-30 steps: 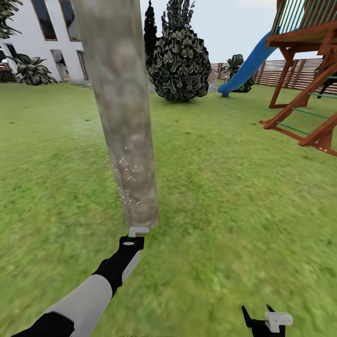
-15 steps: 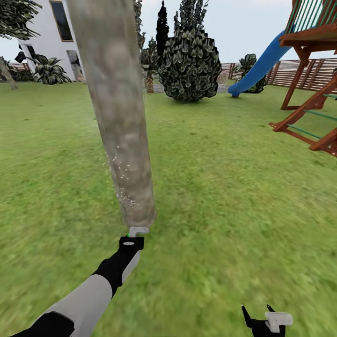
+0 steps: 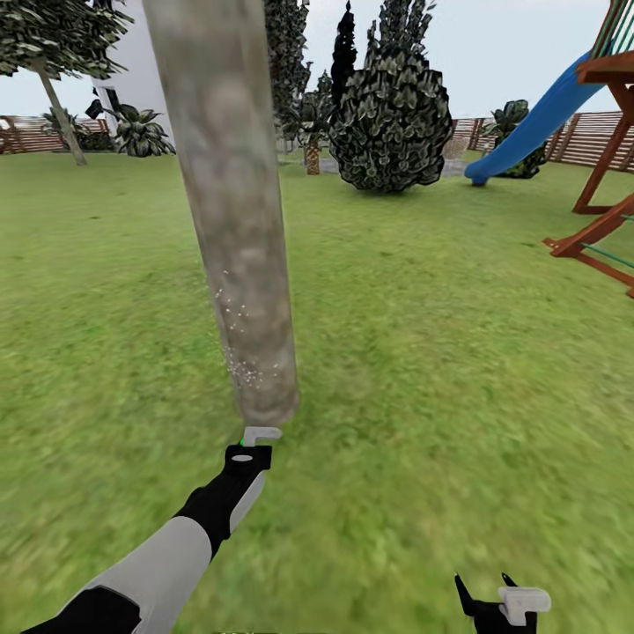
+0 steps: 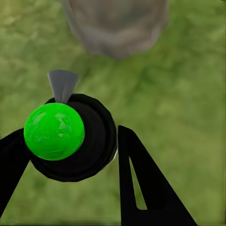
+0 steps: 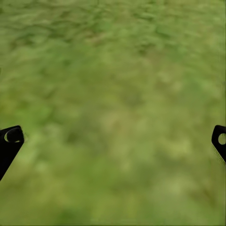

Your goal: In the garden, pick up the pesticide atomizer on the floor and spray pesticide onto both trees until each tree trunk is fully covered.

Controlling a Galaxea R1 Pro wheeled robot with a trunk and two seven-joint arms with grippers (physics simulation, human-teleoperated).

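Observation:
A thick mottled grey-brown tree trunk (image 3: 236,220) rises from the grass just ahead of me. Fine white specks of pesticide (image 3: 242,348) dot its lower part. My left gripper (image 3: 249,451) is shut on the pesticide atomizer (image 3: 259,435), whose pale nozzle points at the trunk's base. In the left wrist view the atomizer (image 4: 70,136) is a black round body with a bright green dot and a grey nozzle, held between the black fingers (image 4: 141,179), and the trunk's foot (image 4: 115,23) lies just beyond. My right gripper (image 3: 490,600) hangs open low at the right, over bare grass (image 5: 113,94).
A large dark bush (image 3: 392,123) stands behind the trunk. A blue slide (image 3: 537,114) and a brown wooden play frame (image 3: 599,229) are at the right. Another tree (image 3: 57,106) and a slat fence (image 3: 26,132) stand at the far left. Lawn lies open all around.
The camera has swung, so the bush, slide and house slid to the right in the picture. Both arms keep their pose and the atomizer stays aimed at the trunk's base.

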